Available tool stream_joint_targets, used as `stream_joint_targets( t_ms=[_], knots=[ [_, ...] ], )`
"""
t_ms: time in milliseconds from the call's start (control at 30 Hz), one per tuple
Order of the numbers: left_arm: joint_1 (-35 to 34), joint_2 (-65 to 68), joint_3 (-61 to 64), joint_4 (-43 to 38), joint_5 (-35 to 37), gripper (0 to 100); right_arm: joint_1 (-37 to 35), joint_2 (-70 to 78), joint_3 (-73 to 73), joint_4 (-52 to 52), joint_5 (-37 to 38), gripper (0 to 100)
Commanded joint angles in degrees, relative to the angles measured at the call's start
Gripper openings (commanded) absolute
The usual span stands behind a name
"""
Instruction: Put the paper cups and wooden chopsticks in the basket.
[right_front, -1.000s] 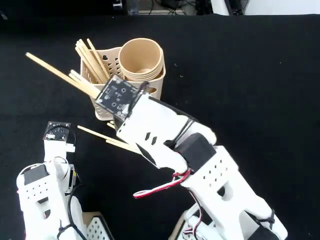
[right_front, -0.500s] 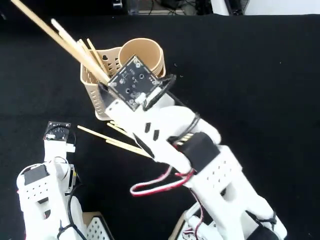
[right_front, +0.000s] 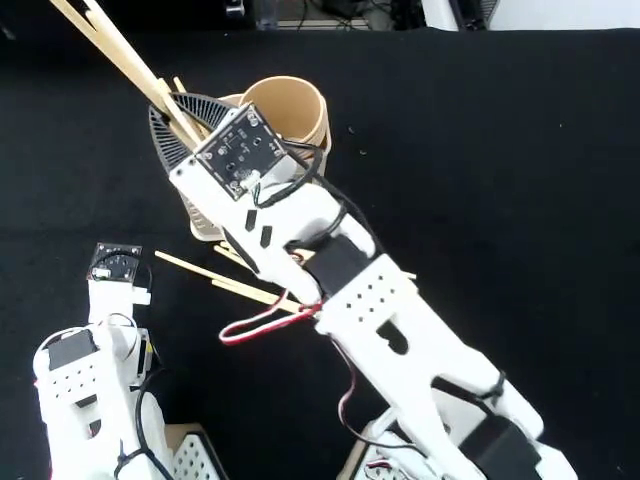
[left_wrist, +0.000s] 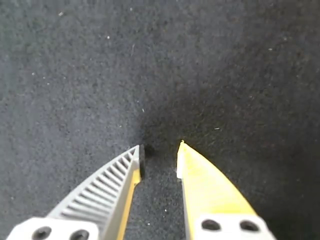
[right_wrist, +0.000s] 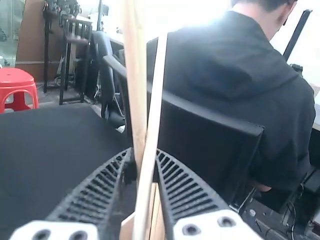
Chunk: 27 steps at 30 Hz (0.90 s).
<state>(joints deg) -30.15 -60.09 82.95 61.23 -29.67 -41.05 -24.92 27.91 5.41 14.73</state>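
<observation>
A beige slotted basket stands at the back left of the black table, with a stack of paper cups and some chopsticks inside. My right gripper hovers over the basket's left side, shut on two wooden chopsticks that slant up and away to the far left. In the right wrist view those two sticks rise from between the ribbed fingers. A few loose chopsticks lie on the cloth beside the right arm. My left gripper points down at bare cloth, open and holding nothing.
The left arm rests at the near left corner, short of the loose sticks. The right arm's body crosses the table's middle diagonally. Black cloth stretches to the right of the basket. A person in dark clothing sits beyond the table.
The right arm has stretched farther over the basket, and the chopsticks it holds have swung from a low slant to a steeper one, tips higher at the far left. The left arm is still.
</observation>
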Motion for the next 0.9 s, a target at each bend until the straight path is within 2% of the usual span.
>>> stream_joint_targets(
  t_ms=[0,300,867],
  knots=[
    [1.01,-0.35,-0.04,-0.7,-0.18,14,-0.35,1.45,-0.4,-4.57,-0.35,1.2],
    [1.01,-0.35,-0.04,-0.7,-0.18,14,2.55,8.84,-0.4,-10.2,-0.44,1.2],
    [1.01,-0.35,0.04,-0.7,-0.18,14,4.31,18.86,-0.31,-7.38,-0.7,1.7]
  ],
)
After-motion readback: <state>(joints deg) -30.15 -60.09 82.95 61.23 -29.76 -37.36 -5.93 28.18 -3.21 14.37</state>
